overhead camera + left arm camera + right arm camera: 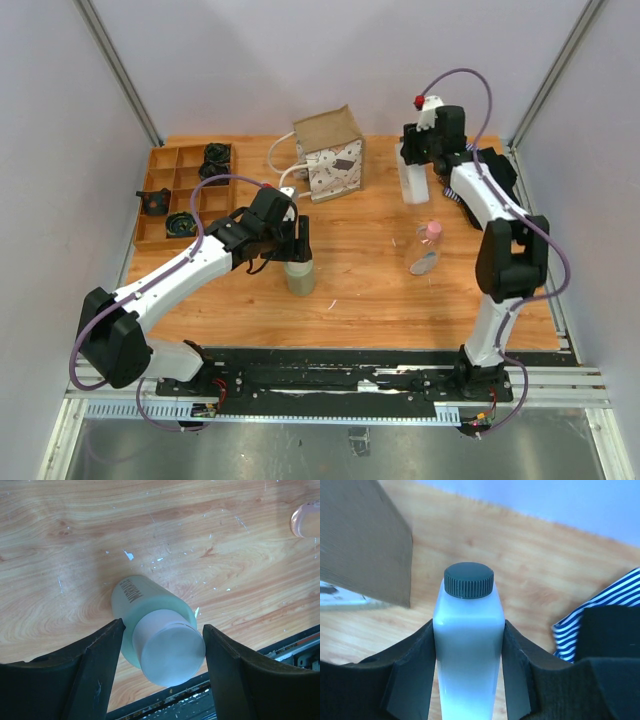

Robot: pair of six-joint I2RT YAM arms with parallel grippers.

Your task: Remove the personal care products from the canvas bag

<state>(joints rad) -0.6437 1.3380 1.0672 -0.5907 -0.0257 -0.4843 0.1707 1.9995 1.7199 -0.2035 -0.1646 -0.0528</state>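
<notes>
Bolted to a black rail (330, 378) at the near edge stand the two arm bases. Beyond them lies a table (370, 295) of orange-brown wood, its grain flecked with small white chips.

At far left sits a wooden tray (160, 158) cut into square compartments, with at least three small black objects in them (too small to make out). Next comes the left gripper (163, 628), its two flat black fingers (95, 670) open around the olive bottle (300, 278). This is a smooth, round, pale olive cylinder with a plain cream cap, upright on the table at front centre. One finger hangs on each side of the cap.

Behind it, at the back middle, the bag (328, 152) lies on its side: boxy tan canvas, white rope handles on its left, and a whitish panel speckled with dark marks facing forward.

Right of the bag, a clear bottle (425, 262) with a pink cap stands upright, apart from the others. Farther back the right gripper (468, 625) clamps the white bottle (467, 650), a flat-sided, milky one with a dark ribbed screw cap, upright, with both fingers pressed on its flat faces. Blue-and-white striped cloth (615, 600) lies at far right.

Three bottles are outside the bag; its inside cannot be seen.
</notes>
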